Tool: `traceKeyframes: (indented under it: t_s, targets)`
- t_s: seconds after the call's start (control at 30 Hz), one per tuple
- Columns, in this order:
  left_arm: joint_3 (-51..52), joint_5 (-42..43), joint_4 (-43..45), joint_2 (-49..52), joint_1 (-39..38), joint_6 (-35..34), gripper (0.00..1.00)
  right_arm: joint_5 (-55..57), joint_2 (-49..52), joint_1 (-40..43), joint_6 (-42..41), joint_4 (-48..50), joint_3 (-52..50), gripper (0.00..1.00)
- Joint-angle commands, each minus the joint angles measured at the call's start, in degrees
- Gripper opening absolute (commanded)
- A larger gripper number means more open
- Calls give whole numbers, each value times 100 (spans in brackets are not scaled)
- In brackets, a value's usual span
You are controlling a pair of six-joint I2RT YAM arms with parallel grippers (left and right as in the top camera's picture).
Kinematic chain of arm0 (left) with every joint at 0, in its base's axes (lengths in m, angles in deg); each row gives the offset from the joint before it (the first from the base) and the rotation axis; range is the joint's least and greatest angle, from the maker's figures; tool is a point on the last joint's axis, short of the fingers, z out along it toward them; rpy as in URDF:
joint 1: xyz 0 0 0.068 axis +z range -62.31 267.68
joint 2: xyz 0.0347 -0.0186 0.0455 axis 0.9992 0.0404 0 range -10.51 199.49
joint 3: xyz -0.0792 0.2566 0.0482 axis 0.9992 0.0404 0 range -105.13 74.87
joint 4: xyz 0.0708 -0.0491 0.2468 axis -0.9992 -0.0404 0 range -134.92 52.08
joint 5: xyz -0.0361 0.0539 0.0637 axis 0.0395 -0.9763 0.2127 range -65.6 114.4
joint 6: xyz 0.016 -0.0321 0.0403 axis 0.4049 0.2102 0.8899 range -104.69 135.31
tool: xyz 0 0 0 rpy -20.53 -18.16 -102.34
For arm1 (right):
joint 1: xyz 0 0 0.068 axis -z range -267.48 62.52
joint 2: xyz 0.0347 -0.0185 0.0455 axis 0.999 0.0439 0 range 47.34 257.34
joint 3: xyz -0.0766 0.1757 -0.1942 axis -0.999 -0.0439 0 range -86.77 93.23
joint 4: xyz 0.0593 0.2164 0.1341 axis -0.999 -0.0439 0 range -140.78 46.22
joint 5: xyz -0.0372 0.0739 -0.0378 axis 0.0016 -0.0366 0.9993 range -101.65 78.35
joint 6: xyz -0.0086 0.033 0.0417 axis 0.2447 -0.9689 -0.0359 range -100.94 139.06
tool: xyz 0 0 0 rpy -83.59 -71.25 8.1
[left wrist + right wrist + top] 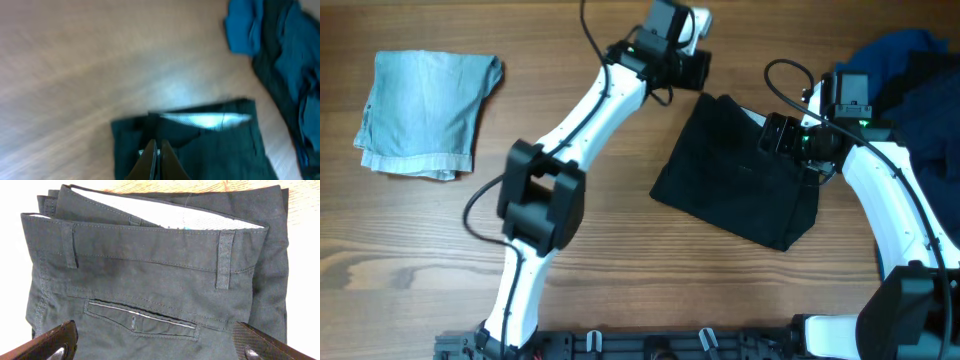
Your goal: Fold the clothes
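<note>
The black shorts (pixel 735 170) lie folded into a rough square right of centre on the wooden table (pixel 620 260), turned at an angle to its edges, with 1 corner pointing toward the top edge. Seen from the right wrist, the cloth is plain matte black with neat stitching. The waistband faces up and carries 2 belt loops, with a narrow slit pocket below it and a strip of white lining showing inside the open waist. The right gripper (pixel 155 350) hangs over the shorts' right side with its 2 fingers (pixel 55 340) spread wide, 1 in each lower corner of that view, and nothing between them. The left gripper (pixel 156 147) is at the shorts' upper corner with its fingers pressed together. Its view is blurred, but the tips are clear of the cloth. A folded pale blue denim piece (pixel 425 110) rests well apart at the table's left. A loose heap of royal-blue and navy garments (pixel 915 80) sits at the upper right, near the shorts.
</note>
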Motion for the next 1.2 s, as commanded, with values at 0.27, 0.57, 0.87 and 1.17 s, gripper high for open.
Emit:
traceKeyframes:
  t_s: [0.27,0.57,0.87,1.17]
  targets:
    - [-17,1552,-369,538,-103,-7,4,57,44,13,-4,17,-37,100]
    - [-15,782,-415,625,-494,-2,4,57,44,13,-4,17,-37,100]
    - [-15,-1108,-264,1279,-619,31,4,57,44,13,-4,17,-37,100]
    - [-15,-2828,-1320,1270,136,-1969,4,57,44,13,-4,17,-37,100]
